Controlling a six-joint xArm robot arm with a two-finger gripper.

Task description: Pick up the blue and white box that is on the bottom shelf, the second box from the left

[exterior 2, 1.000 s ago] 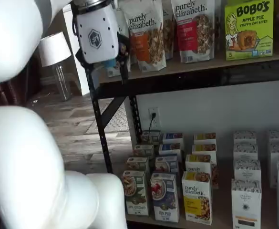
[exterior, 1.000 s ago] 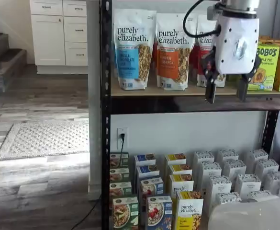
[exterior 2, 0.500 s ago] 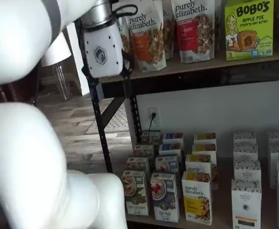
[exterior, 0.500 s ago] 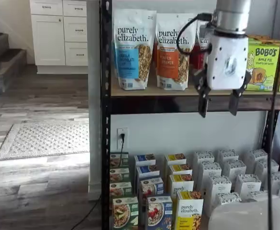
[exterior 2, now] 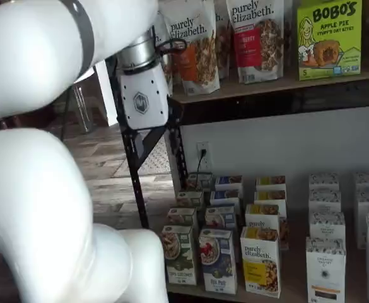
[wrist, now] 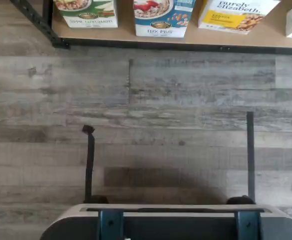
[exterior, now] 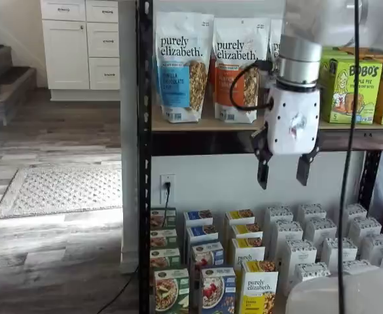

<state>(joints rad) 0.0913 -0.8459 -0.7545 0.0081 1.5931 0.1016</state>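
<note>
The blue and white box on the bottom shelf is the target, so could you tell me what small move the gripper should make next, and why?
Probably keep lowering: in a shelf view the gripper hangs open just below the upper shelf, well above the blue and white box at the front of the bottom shelf.

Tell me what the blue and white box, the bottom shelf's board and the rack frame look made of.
Blue and white box: printed cardboard, by its sharp folded edges and flat faces; slight sheen. Bottom shelf: tan board, likely particleboard or plywood, matte and without visible grain. Rack frame: black painted metal, judging by its thin straight posts.
</note>
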